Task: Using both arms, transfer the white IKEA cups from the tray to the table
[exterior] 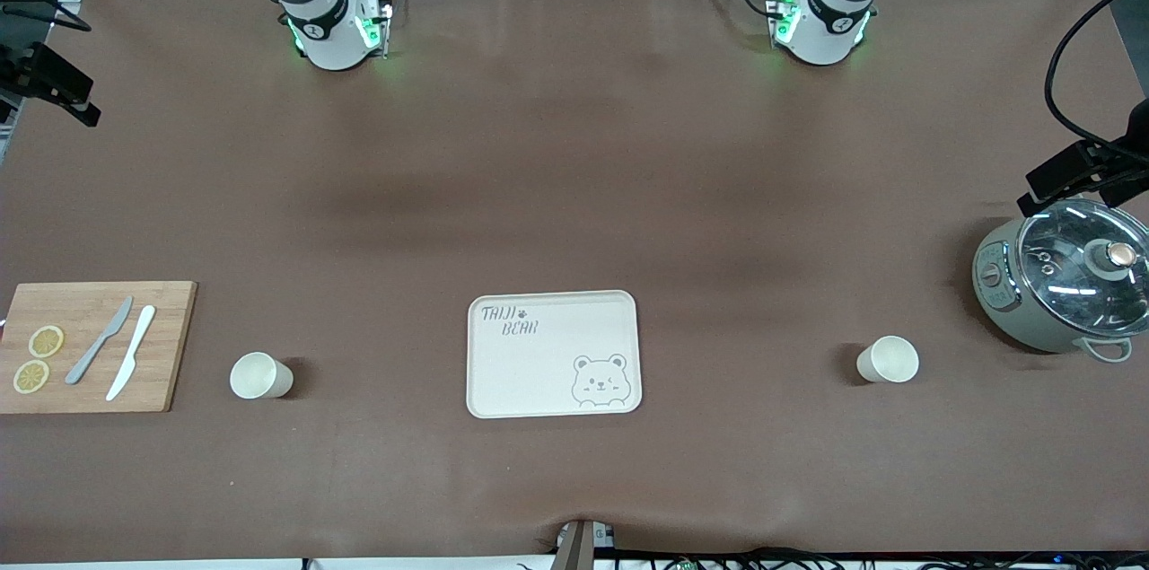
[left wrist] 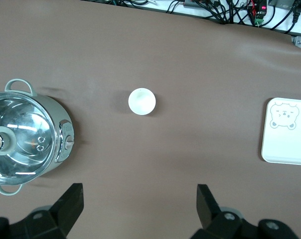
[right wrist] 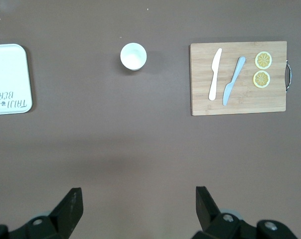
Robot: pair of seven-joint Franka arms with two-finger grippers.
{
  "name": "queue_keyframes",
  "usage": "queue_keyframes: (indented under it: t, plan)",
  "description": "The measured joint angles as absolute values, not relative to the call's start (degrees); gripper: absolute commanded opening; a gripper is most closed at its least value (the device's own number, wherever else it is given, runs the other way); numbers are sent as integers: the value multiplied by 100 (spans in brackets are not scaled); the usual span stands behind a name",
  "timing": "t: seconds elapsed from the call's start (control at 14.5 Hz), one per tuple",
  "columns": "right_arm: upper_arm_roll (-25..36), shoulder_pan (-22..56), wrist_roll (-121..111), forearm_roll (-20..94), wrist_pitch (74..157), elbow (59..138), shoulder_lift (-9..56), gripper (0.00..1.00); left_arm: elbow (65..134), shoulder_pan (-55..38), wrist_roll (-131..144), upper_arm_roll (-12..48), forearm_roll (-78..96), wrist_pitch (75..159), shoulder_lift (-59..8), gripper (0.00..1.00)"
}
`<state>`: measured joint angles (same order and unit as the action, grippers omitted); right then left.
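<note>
Transfer appears complete: tray [exterior: 503, 372] bare, both cups on tabletop [exterior: 574, 193].

One cup [exterior: 260, 375] stands toward the right arm's end beside the cutting board [exterior: 171, 346], the other cup [exterior: 888, 360] near the pot [exterior: 1059, 283]. Left end effector [left wrist: 140, 206] and right end effector [right wrist: 139, 205] released, raised, holding nothing; no further move judged necessary.

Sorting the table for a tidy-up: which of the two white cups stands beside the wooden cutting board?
The white cup toward the right arm's end; the other cup stands beside the lidded pot.
</note>
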<state>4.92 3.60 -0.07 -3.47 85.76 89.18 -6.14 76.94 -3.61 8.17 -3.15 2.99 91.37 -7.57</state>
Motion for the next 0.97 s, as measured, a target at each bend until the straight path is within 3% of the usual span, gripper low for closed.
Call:
queue_keyframes:
  t: [0.97]
  plan:
    - [510, 358, 6, -360, 8676, 8914, -558, 100, 7694, -361, 817, -317, 290, 9137, -757, 100]
